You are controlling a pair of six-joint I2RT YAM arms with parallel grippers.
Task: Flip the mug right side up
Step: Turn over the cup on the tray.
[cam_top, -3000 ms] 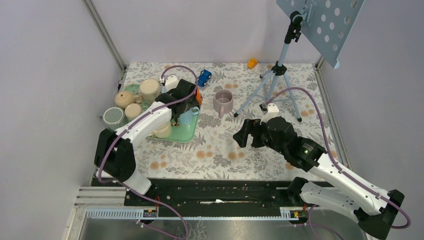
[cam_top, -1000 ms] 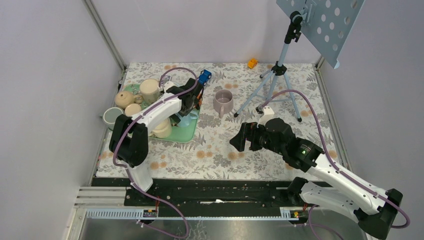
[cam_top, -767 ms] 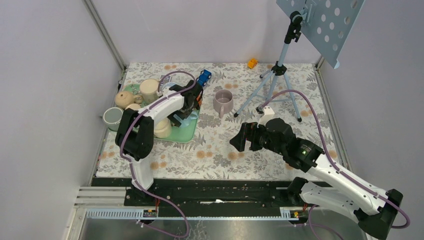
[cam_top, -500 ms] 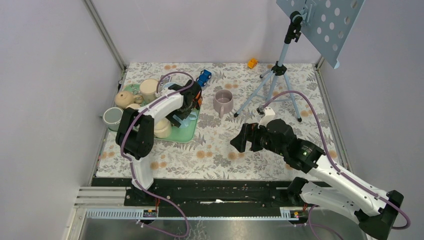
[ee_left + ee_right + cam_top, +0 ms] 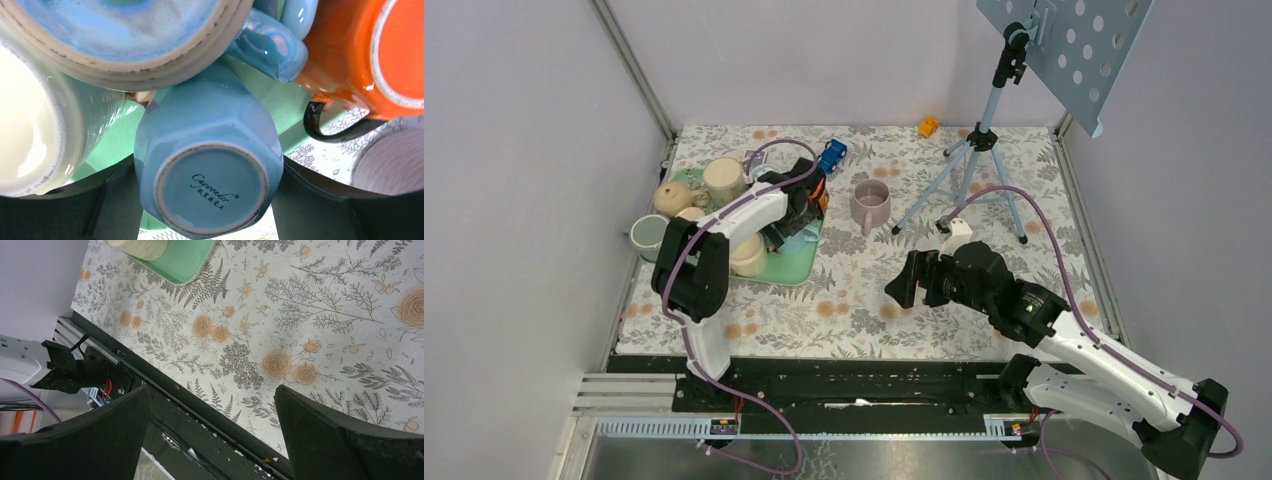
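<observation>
Downward over the tray (image 5: 796, 265), left claw (image 5: 212, 200) astride the upside-down blue mug (image 5: 210, 145), grip unclear; right claw (image 5: 211, 397) apart.

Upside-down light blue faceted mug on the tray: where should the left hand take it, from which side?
Across two opposite flat facets of the light blue mug, just below its upturned base, coming straight down. The orange mug, cream mug and larger blue mug crowd its sides, so a sideways approach looks blocked; no handle shows.
</observation>
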